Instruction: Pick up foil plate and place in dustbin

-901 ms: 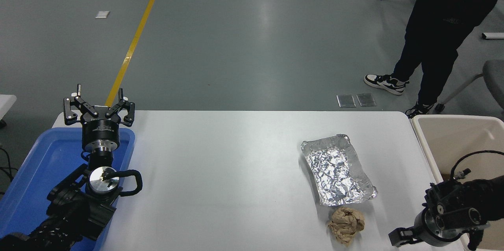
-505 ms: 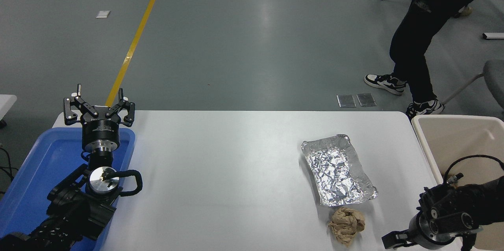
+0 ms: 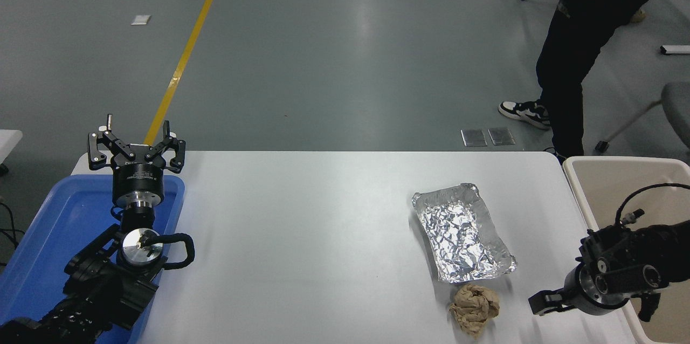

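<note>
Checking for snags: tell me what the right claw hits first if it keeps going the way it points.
The right claw points nearly straight down, so the table top just below it looks first in line. Its height is unclear.

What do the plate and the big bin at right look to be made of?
Foil plate: thin aluminium foil, by its shiny silver, crinkled inside. Dustbin: probably plastic; cream-beige, with smooth matte walls and a thick rounded rim.
</note>
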Robot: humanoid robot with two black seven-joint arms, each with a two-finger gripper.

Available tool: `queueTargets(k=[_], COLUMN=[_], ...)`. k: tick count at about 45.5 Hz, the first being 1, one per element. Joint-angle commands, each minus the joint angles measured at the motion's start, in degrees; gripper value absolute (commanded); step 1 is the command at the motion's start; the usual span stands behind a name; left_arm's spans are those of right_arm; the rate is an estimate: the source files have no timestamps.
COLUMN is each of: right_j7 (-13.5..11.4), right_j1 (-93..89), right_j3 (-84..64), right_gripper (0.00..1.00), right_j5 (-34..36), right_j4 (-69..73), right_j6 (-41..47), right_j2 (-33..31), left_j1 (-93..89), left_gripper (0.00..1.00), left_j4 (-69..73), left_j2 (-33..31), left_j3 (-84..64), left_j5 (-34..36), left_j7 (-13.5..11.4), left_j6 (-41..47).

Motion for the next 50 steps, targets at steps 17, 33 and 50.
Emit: queueTargets(k=[17, 33, 50], right_j7=[0.17, 0.17, 0.0], right_j1=[47.39, 58.39, 42.59], right_j3=[-8.37, -3.53, -0.45], right_gripper=[1.0, 1.0, 1.0], right_j5=[9.36, 15.88, 15.79], right_j4=[17.97, 17.62, 4.45], right_j6=[15.37, 25.92, 17.77], right_j2=[-4.92, -0.88, 5.8], left_j1=[0.0, 0.0, 0.0], left_gripper=[0.99, 0.99, 0.99], left_j4=[0.09, 0.01, 0.01], left_j2=[0.18, 0.18, 0.18], left_j3=[0.02, 0.02, 0.1], left_j5=[-0.01, -0.01, -0.01], left_j7=[-0.01, -0.01, 0.08], left_j6=[0.09, 0.0, 0.0])
